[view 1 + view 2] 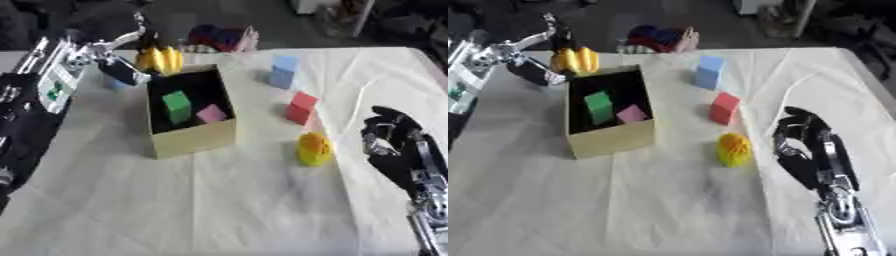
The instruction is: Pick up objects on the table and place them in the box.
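Observation:
A cardboard box [194, 137] stands left of centre, holding a green block [177, 105] and a pink block [211, 113]. My left hand [122, 67] hovers at the box's far left corner, fingers curled round a yellow fluted thing [159, 59]. On the cloth to the right of the box lie a light blue block [283, 71], a red block [301, 108] and a yellow rounded thing [314, 148]. My right hand [391, 145] hangs to the right of the yellow thing, fingers curled inward and holding nothing.
A cream cloth [219, 200] covers the table, with wide bare room in front of the box. A red and dark bundle [223, 37] lies beyond the far edge. The table's right edge [433, 65] runs close to my right arm.

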You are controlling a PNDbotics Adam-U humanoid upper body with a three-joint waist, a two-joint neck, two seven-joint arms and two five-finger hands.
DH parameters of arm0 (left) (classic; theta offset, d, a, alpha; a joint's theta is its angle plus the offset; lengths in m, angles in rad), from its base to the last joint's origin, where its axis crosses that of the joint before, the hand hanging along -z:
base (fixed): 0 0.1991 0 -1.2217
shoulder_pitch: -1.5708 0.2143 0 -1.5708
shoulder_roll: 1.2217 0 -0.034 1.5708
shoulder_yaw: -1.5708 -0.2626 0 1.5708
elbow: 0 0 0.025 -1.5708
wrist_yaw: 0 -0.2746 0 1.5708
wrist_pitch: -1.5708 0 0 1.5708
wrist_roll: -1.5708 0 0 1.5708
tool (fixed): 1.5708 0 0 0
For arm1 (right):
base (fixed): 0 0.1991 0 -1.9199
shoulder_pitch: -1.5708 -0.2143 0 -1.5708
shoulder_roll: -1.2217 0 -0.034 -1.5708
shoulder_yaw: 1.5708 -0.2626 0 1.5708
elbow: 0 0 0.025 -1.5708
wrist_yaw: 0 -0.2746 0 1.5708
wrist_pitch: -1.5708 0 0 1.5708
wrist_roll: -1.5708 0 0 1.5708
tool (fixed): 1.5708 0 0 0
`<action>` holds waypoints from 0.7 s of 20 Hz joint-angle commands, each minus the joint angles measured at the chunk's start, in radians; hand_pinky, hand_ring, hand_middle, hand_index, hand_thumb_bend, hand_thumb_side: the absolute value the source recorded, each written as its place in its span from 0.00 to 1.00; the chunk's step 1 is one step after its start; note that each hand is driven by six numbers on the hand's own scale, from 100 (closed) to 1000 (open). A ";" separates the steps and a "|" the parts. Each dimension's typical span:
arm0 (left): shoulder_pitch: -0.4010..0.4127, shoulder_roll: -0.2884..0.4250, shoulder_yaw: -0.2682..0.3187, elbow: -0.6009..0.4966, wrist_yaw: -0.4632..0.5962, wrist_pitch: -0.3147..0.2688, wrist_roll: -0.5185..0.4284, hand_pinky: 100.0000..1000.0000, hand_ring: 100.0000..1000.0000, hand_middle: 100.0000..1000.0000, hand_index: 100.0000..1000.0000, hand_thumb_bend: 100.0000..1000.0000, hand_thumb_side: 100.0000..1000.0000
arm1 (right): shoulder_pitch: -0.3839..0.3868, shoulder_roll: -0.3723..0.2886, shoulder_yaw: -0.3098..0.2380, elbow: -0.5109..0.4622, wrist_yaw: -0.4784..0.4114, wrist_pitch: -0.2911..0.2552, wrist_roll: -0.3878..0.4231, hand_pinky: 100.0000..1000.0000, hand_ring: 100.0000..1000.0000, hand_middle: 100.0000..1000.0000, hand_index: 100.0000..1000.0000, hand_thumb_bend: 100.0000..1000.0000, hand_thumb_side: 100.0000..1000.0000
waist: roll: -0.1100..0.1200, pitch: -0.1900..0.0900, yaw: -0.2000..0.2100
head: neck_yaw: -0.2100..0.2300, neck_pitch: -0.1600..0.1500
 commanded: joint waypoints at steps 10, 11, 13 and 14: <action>-0.015 0.055 0.094 -0.022 -0.046 0.088 0.054 0.78 0.72 0.76 0.84 0.48 0.30 | -0.009 -0.012 -0.007 -0.006 -0.003 0.000 0.000 0.72 0.59 0.58 0.78 0.00 0.12 | -0.008 -0.012 0.007 | 0.001 0.004; -0.017 0.056 0.113 -0.013 -0.055 0.117 0.084 0.78 0.71 0.75 0.84 0.45 0.27 | -0.009 -0.013 -0.007 -0.005 -0.003 0.000 -0.001 0.72 0.59 0.58 0.78 0.00 0.12 | -0.008 -0.012 0.008 | 0.001 0.004; -0.027 0.055 0.167 0.034 -0.088 0.191 0.144 0.78 0.70 0.74 0.83 0.44 0.26 | -0.008 -0.013 -0.007 -0.004 -0.004 0.001 -0.002 0.72 0.58 0.58 0.78 0.00 0.12 | -0.009 -0.013 0.009 | 0.001 0.004; -0.036 0.049 0.194 0.076 -0.111 0.229 0.172 0.78 0.70 0.74 0.83 0.44 0.27 | -0.008 -0.013 -0.007 -0.003 -0.004 0.001 -0.002 0.72 0.58 0.58 0.78 0.00 0.12 | -0.009 -0.014 0.009 | 0.002 0.004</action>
